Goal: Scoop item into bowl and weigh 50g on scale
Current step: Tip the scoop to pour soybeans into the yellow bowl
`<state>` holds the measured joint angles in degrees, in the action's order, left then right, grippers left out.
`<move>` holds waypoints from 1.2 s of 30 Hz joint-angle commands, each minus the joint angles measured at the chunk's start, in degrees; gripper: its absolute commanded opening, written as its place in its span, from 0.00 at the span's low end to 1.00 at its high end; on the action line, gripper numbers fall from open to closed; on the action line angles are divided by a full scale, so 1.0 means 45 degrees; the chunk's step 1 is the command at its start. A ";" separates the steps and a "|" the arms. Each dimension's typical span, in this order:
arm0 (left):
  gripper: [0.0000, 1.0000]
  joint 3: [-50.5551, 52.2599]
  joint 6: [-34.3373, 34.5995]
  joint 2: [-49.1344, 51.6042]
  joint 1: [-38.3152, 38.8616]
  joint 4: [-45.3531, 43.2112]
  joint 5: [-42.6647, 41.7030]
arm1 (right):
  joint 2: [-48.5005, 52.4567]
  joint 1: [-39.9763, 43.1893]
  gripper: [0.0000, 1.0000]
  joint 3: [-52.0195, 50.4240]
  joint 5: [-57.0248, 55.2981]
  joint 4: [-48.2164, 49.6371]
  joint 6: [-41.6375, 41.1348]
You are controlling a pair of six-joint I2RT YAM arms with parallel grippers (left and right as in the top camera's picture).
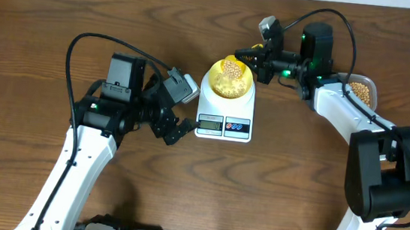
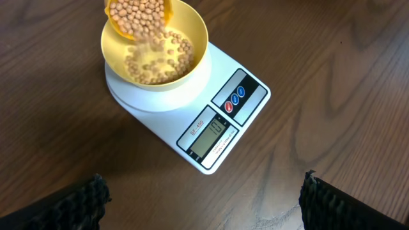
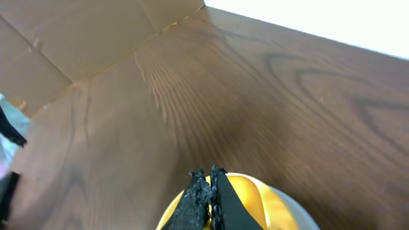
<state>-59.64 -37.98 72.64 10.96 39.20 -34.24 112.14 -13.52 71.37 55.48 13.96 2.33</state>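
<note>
Brown wood-grain table point(image 1: 39, 31) fills the overhead view. A white-and-black left arm point(image 1: 72, 163) and right arm point(image 1: 341, 113) reach in from the near edge. Left gripper point(image 1: 179, 130) hovers just beside the scale's left front corner, its fingers spread wide apart and holding nothing. Right gripper point(image 1: 254, 57) comes in from the right, its fingers point(image 3: 203, 195) pressed together on the handle of a yellow scoop point(image 1: 230, 60). White scale point(image 1: 244, 113) sits at the table's centre. Its display point(image 2: 209, 135) shows dark digits, but they are too blurred to read for certain. Clear tub point(image 1: 372, 87) lies at the right, partly hidden behind the right arm, with beans inside. Pale-yellow bowl point(image 2: 197, 45) rests on the scale's round platform. The scoop is tilted over the bowl's far rim, and tan beans point(image 2: 156, 64) are spilling from it onto a layer covering part of the bowl's bottom.
</note>
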 commanded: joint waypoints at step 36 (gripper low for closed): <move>0.98 0.0102 -0.0175 0.0078 -0.0053 0.0049 -0.0199 | 0.0233 -0.0267 0.01 -0.0083 0.1802 -0.2157 0.8442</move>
<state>-59.64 -37.95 72.64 10.96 39.20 -34.26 112.14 -14.11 71.35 62.15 4.32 38.65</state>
